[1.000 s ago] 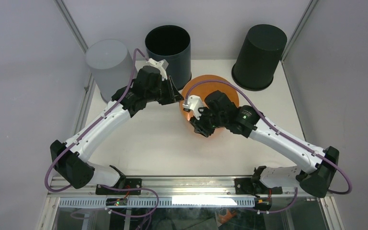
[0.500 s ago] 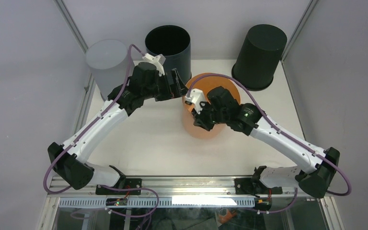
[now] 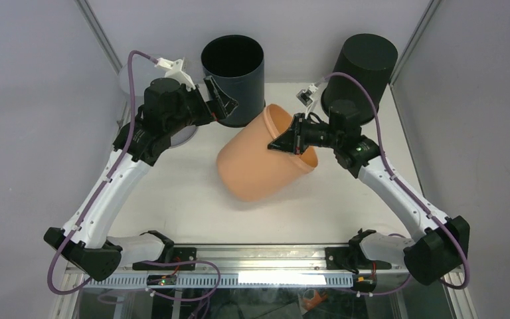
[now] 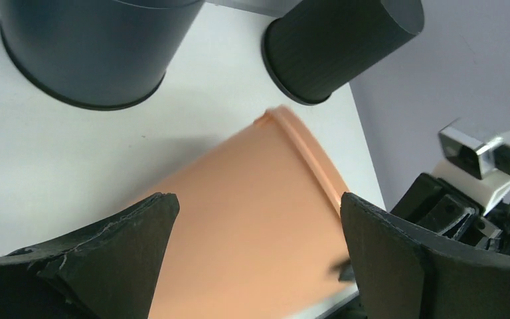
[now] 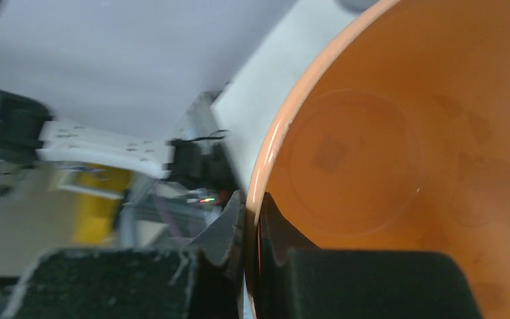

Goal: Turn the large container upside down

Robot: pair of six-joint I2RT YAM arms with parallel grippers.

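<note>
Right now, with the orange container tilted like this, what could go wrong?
1. Only the right pincer holds the orange container, pinching its thin rim. The left pincer is open and apart from it, so the container may slip or swing.
2. Its rim is near the dark open container and the black container; turning further could knock them.
</note>
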